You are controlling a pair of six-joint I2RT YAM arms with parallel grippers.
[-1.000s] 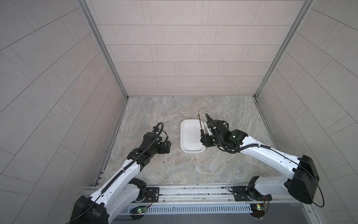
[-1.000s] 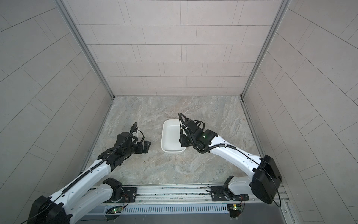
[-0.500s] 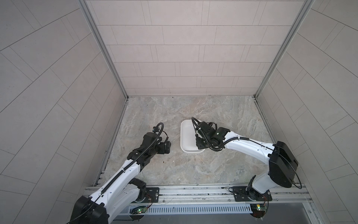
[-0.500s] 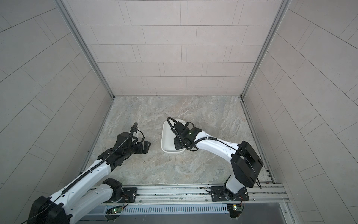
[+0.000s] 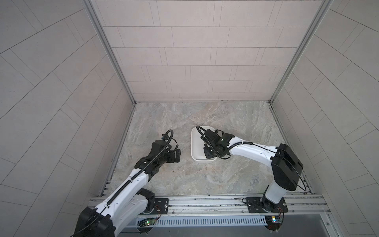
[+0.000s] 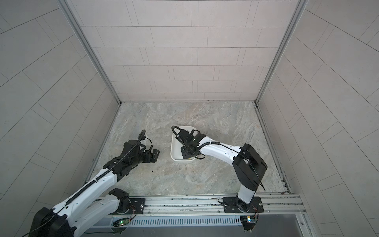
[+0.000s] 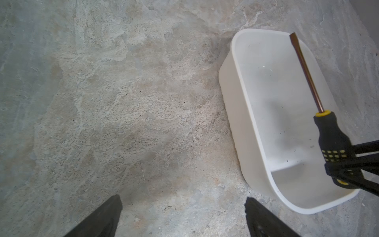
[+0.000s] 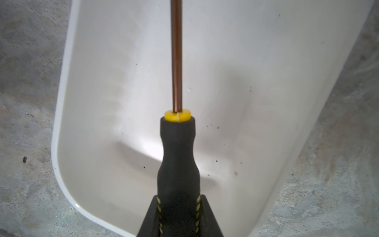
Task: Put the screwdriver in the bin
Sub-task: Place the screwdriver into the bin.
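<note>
- Our right jaws are clamped on the rear of the screwdriver (image 8: 177,156) handle, with the shaft pointing forward.
- Our left jaws stand apart, holding nothing, over the bare counter (image 7: 123,102).
- We hold the screwdriver lengthwise over the bin (image 8: 106,67), seemingly not touching it.
- We should lower it level, keep the tip short of the far rim, then release gently.
</note>
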